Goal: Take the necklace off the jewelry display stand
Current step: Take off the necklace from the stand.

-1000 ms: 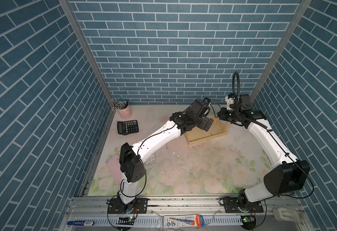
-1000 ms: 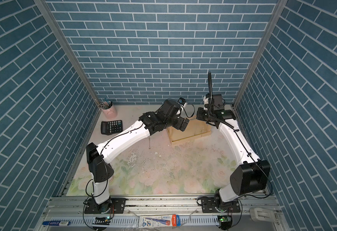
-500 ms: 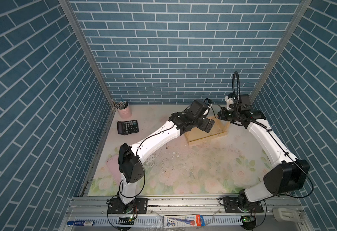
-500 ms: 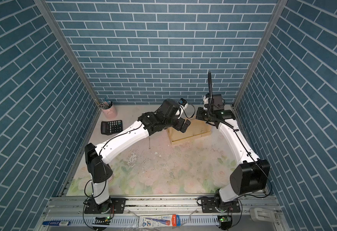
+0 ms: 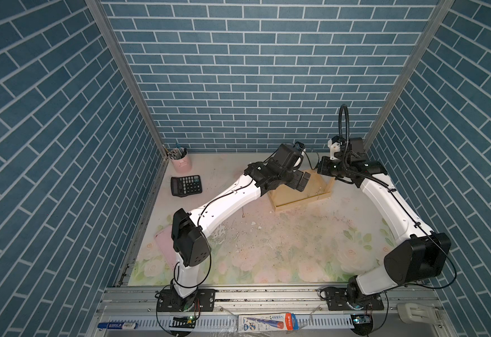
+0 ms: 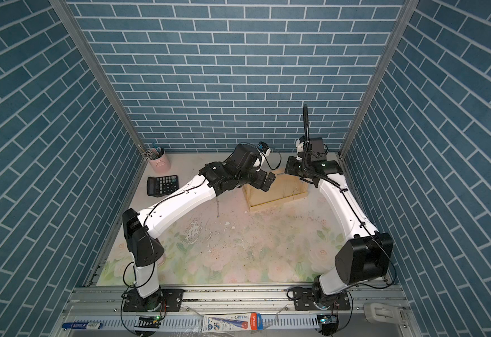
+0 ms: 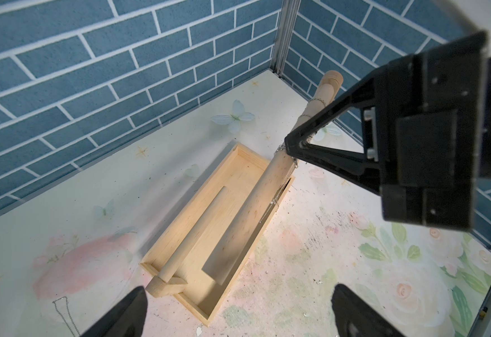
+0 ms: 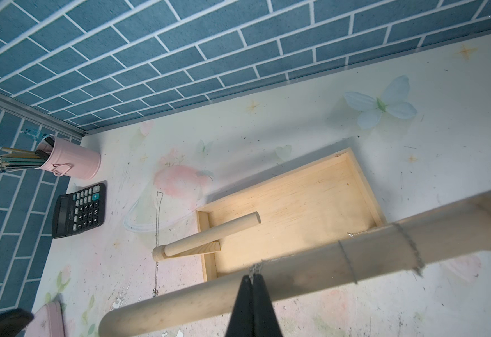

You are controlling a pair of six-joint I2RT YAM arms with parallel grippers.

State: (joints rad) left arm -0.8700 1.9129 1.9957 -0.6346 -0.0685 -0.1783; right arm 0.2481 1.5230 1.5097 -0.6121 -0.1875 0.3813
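Note:
The pale-wood jewelry display stand stands at the back right of the mat. Its tray base lies under the round dowel bar. The necklace, a thin silver chain, is looped round the bar in several places and partly hangs down beside it. My right gripper is shut on a bunch of the chain on top of the bar. My left gripper hovers open over the stand's other end, holding nothing.
Another thin silver chain lies flat on the mat, left of the stand. A black calculator and a pink pen cup sit at the back left. A pink flat item lies by the left arm. Brick walls close behind and to the right.
My right gripper's jaws have closed onto the chain on the bar. Both arms have stayed nearly where they were.

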